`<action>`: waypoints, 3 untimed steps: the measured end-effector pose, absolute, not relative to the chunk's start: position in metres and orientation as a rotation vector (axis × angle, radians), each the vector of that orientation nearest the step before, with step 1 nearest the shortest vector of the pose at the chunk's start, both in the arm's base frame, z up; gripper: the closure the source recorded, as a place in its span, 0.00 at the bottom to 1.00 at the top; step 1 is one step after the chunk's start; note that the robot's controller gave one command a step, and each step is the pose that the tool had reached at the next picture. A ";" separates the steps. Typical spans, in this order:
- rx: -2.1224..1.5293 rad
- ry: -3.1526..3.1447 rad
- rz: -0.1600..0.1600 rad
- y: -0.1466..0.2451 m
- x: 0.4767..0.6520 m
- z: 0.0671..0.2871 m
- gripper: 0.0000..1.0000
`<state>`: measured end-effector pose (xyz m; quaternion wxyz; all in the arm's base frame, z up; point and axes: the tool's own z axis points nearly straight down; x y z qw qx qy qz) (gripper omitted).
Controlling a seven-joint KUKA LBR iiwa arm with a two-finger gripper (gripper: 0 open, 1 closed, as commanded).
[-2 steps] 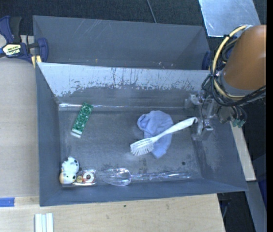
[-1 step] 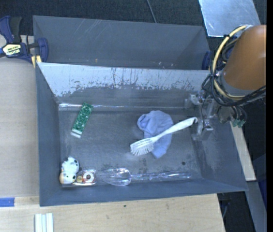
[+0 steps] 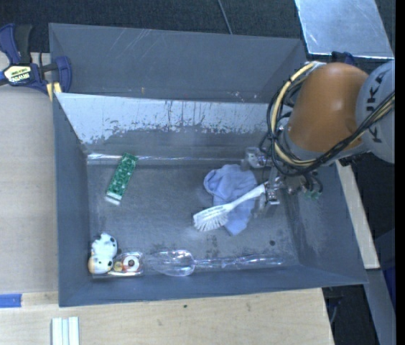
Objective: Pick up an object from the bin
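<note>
The gripper (image 3: 269, 190), half hidden under the arm's orange cover (image 3: 324, 113), sits at the handle end of a white brush (image 3: 220, 213) lying across a blue cloth (image 3: 225, 182) right of the bin's (image 3: 188, 121) middle. Whether it grips the brush cannot be told.

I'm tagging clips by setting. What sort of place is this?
Probably a robotics lab's grasping rig: a robot arm reaches into a grey metal bin of unrelated oddments: a brush, a blue cloth, a small toy.
</note>
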<state>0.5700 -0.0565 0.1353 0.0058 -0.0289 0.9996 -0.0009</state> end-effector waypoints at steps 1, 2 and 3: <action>-0.195 3.125 -0.004 -0.057 0.585 0.125 0.00; -0.110 3.136 0.002 -0.015 0.583 0.068 0.00; -0.169 3.114 -0.010 -0.036 0.581 0.075 1.00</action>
